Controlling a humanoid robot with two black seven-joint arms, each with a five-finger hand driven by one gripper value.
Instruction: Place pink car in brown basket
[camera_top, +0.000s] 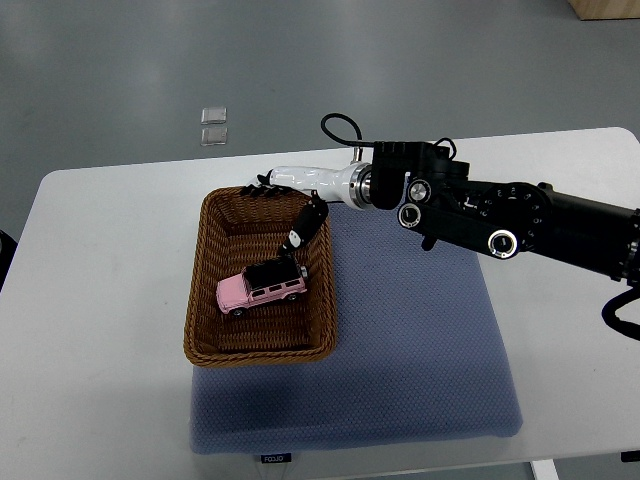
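- Sitting on the left part of the white table (90, 300), the brown basket (258, 350) overlaps the left edge of a blue mat (420, 340).
- Inside the basket, the pink car (262, 287) with a black roof lies on the woven floor, upright on its wheels, a little right of the middle.
- Nothing grips the car; one dark fingertip hangs just above its far end, and whether it touches cannot be told.
- Reaching in from the right edge, the right hand (290, 205) hovers over the basket's far half; its fingers (262, 187) are spread and relaxed, holding nothing.
- Judging by this, the placing is done: the car is in the basket and let go. What seems left is only pulling the arm clear without nudging the rim.
- The left arm does not show.
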